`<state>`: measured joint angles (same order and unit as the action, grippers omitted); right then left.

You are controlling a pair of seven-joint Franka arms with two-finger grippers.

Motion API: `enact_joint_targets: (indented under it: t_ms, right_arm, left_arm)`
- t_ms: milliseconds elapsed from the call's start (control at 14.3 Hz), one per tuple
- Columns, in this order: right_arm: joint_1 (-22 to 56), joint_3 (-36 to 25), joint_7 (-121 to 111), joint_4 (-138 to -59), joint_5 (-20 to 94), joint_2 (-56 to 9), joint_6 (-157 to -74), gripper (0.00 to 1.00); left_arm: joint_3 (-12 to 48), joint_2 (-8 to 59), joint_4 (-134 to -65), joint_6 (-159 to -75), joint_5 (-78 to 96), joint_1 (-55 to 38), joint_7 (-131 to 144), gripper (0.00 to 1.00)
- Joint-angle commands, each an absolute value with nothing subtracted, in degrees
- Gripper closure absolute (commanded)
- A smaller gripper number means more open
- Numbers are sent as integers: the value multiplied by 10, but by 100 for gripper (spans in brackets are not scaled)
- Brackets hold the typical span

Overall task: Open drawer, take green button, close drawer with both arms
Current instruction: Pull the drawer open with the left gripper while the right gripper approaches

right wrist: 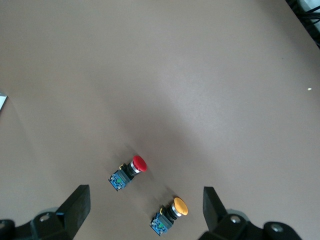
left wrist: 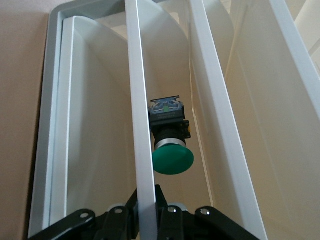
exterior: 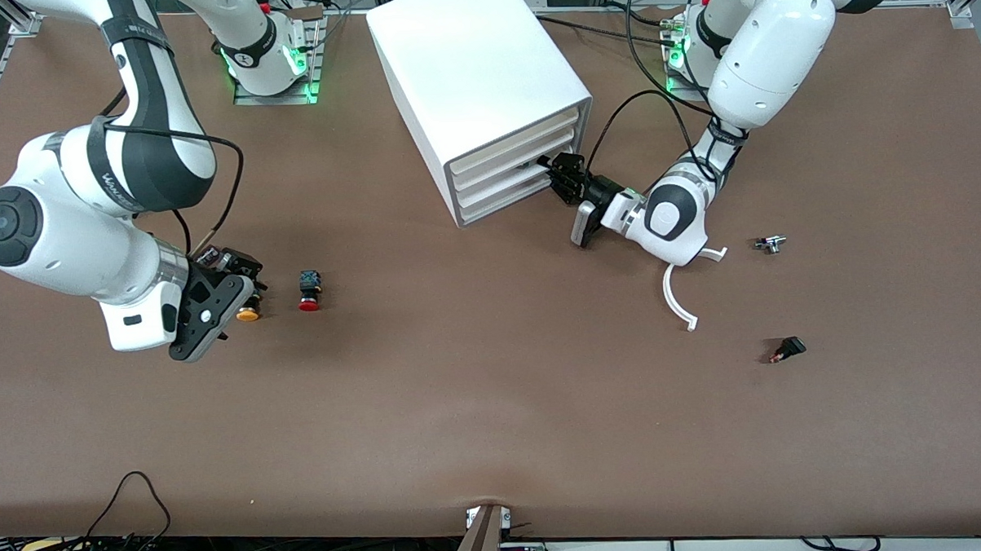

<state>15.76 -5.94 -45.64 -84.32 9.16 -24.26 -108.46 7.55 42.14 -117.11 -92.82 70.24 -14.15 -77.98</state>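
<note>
The white cabinet (exterior: 475, 72) stands at the table's middle, close to the arms' bases. My left gripper (exterior: 554, 175) is at its front, shut on the thin white front lip (left wrist: 142, 125) of a low drawer. In the left wrist view my left gripper (left wrist: 147, 212) has one black finger on each face of that lip. The green-capped button (left wrist: 171, 150) lies on its side inside, close to the lip. My right gripper (exterior: 229, 299) is open over the yellow-capped button (exterior: 248, 314). In the right wrist view that button (right wrist: 171, 214) lies between the spread fingers (right wrist: 75, 207).
A red-capped button (exterior: 309, 292) (right wrist: 129, 171) lies beside the yellow one. A white curved plastic piece (exterior: 677, 297), a small metal part (exterior: 770, 244) and a small black part (exterior: 788, 349) lie toward the left arm's end of the table.
</note>
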Motion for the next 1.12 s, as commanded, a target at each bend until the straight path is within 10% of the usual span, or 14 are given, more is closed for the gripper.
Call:
enact_joint_targets:
  t_ms: [0, 1050]
  right_arm:
    - [172, -63, -465, -831, 90, -250, -1083, 0]
    - [229, -62, -481, -784, 90, -290, -1109, 0]
  left_arm:
    - [67, 422, -1152, -930, 715, -135, -778, 100]
    - [6, 467, -1015, -930, 709, -101, -708, 100]
